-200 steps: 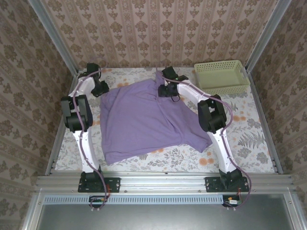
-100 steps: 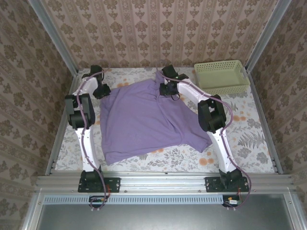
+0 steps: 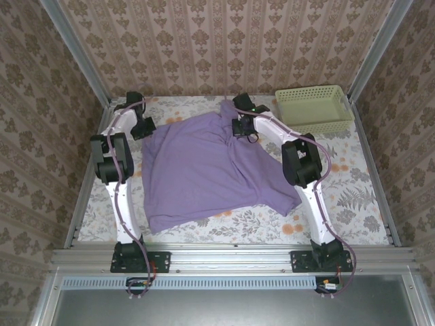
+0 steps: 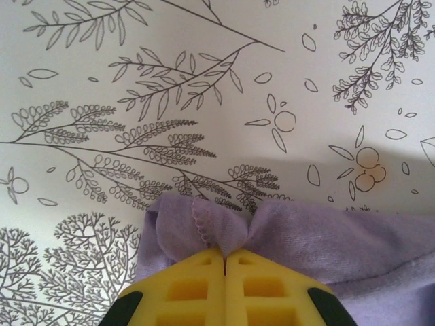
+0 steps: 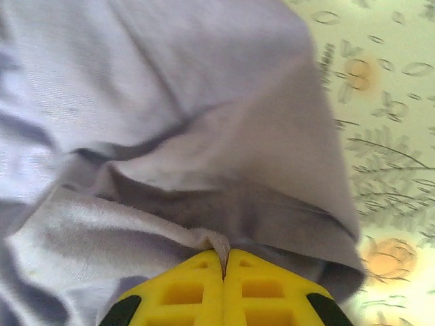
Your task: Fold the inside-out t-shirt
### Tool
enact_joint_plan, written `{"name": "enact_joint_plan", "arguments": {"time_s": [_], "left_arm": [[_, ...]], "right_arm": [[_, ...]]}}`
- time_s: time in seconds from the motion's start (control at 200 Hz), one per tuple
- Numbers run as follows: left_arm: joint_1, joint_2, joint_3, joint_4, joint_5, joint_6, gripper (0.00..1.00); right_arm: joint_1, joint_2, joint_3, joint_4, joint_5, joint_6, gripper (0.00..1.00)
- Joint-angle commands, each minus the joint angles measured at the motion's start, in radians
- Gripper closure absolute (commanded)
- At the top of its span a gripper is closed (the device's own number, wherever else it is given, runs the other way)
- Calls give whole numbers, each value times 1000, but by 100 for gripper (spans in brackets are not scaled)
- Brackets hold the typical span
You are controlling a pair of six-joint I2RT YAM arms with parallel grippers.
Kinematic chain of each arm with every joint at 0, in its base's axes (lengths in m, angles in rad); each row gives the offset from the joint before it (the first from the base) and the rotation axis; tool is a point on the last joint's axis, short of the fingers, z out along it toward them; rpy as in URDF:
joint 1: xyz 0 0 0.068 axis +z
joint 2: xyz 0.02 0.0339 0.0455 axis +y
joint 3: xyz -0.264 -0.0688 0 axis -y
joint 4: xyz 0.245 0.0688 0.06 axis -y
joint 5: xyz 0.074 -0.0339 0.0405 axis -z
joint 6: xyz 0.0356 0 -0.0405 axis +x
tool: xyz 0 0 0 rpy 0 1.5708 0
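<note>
A purple shirt [image 3: 204, 170] lies spread across the middle of the floral bench [image 3: 353, 197]. The left tool [image 4: 224, 255] is clamped on its edge at ten o'clock, the right tool [image 5: 224, 261] on a fold at twelve. A green basket [image 3: 314, 109] sits at two o'clock.

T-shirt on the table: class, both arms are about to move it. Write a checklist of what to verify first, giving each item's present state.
1. The left tool is shut on the t-shirt edge: ok, fabric is pinched in it.
2. The right tool is shut on the t-shirt: ok, a fold is pinched in it.
3. Both grips sit at the t-shirt's far edge: ok in the top view.
4. The basket stands apart from the t-shirt: ok, it is at the far right corner.
5. Fabric is smooth by the right tool: not ok, folds bunch there.
6. How many layers each tool holds: cannot tell.
</note>
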Motion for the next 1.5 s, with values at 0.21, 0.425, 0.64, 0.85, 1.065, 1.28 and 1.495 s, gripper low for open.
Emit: {"name": "enact_joint_plan", "arguments": {"time_s": [0.21, 0.425, 0.64, 0.85, 1.065, 1.28, 1.495], "left_arm": [[84, -209, -220, 256, 193, -92, 100], [115, -201, -232, 269, 240, -106, 100], [118, -169, -204, 254, 274, -93, 100], [101, -113, -140, 199, 284, -60, 100], [95, -115, -149, 206, 296, -52, 100], [109, -139, -182, 260, 358, -73, 100], [127, -151, -207, 337, 451, -107, 100]], "right_arm": [[-64, -156, -162, 46, 107, 47, 100], [-98, -262, -300, 116, 158, 83, 100], [-139, -333, -412, 141, 189, 124, 100], [-158, -432, -531, 168, 272, 157, 100], [-208, -565, -653, 200, 345, 190, 100], [-230, -600, -685, 191, 362, 173, 100], [-237, -594, -700, 194, 339, 163, 100]]}}
